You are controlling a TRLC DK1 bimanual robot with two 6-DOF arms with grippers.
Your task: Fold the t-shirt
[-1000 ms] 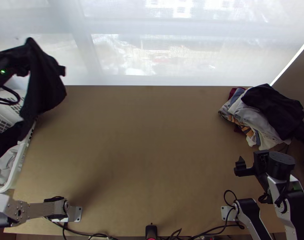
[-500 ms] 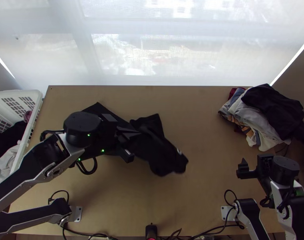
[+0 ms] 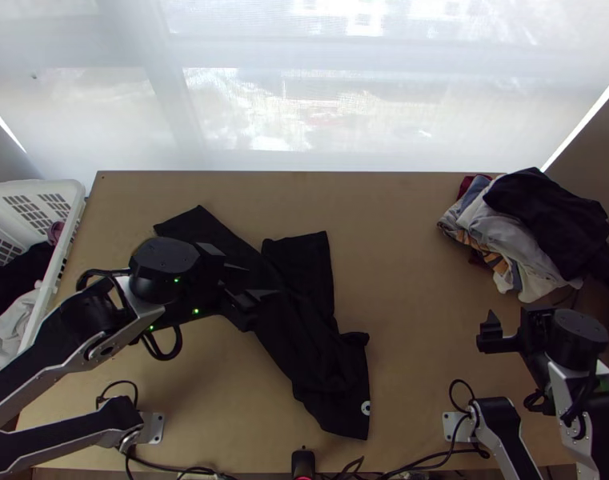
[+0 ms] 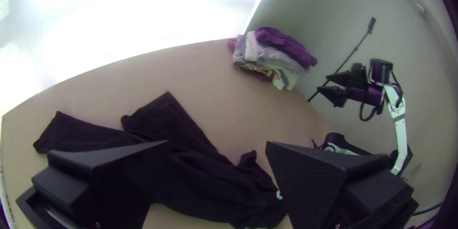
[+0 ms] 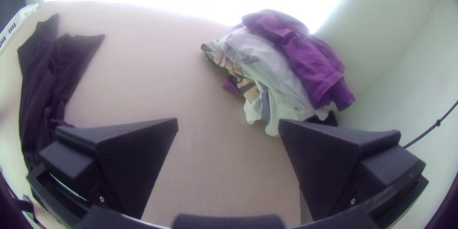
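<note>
At the far left a white basket (image 3: 66,244) stood against the table, dark and pale clothes inside it. Next, over the left part of the wooden surface (image 3: 416,360), the left hand (image 3: 262,280) hung above the task's black garment (image 3: 320,360), its fingers wide apart, with nothing gripped between them. The garment lay slantwise from the far left side towards the near edge around the middle, unfolded but rumpled: two long parts forked apart at the far end, the middle was creased and bunched, and the broader near end lay flatter, with a small round white mark (image 3: 365,408) by its right edge. Over on the right, a loose pile of clothes (image 3: 508,232) sat near the far corner, a dark piece on top. Nearer than the pile, the right hand (image 3: 486,332) was wide open and held nothing, well apart from the garment.
</note>
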